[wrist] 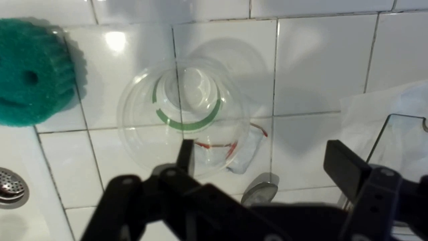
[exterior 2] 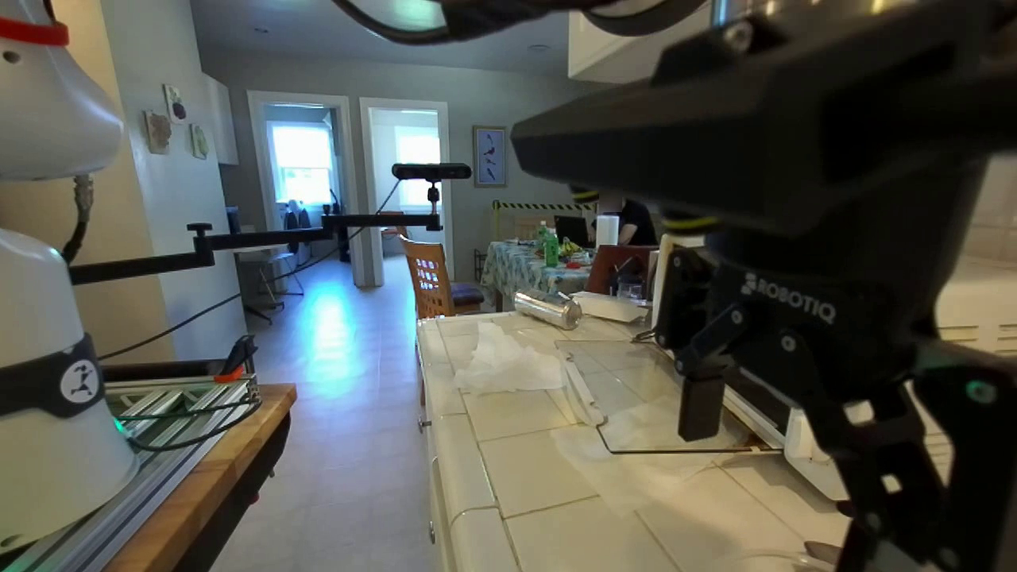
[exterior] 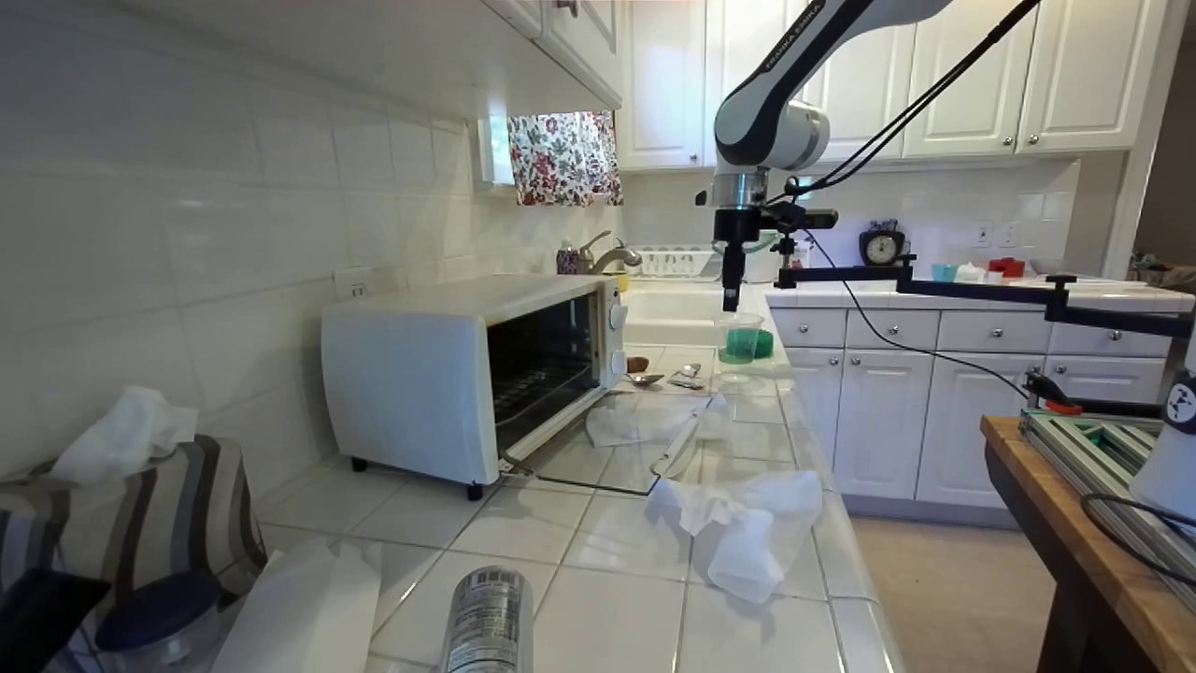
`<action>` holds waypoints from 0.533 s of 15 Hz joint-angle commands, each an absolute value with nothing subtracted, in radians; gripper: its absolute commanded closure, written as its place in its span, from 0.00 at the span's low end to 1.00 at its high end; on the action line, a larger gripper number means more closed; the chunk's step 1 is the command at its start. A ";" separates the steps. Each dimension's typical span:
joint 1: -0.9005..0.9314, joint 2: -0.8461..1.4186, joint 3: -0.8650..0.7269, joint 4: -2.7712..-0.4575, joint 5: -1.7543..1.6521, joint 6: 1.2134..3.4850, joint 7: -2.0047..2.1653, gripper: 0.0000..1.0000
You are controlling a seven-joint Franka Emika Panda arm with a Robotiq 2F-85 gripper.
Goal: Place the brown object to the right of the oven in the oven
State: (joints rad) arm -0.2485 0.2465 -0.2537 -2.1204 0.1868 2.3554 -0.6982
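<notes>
The brown object is a small brown lump on the tiled counter, just past the oven's knob side. In an exterior view a sliver of it shows beside a gripper finger. It is hidden in the wrist view. The white oven has its glass door folded down, and its dark inside with a rack shows. The door also shows in an exterior view. My gripper points down above the counter, over the area near the clear cup. In the wrist view its fingers are wide apart with nothing between them.
A clear plastic cup stands below the gripper, with a green scrubber beside it. A spoon and a small packet lie near the brown object. Paper and a can lie on the counter. A sink lies beyond.
</notes>
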 commanded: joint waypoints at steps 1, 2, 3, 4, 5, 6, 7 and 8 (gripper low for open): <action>-0.289 0.283 -0.220 -2.091 0.174 2.362 -0.677 0.00; -0.294 0.286 -0.217 -2.089 0.171 2.361 -0.675 0.00; -0.298 0.290 -0.215 -2.086 0.170 2.361 -0.673 0.00; -0.300 0.293 -0.214 -2.082 0.169 2.360 -0.671 0.00; -0.301 0.294 -0.212 -2.081 0.169 2.359 -0.669 0.00; -0.302 0.295 -0.211 -2.081 0.170 2.359 -0.669 0.00; -0.304 0.298 -0.210 -2.080 0.171 2.357 -0.669 0.00; -0.305 0.299 -0.208 -2.079 0.171 2.356 -0.669 0.00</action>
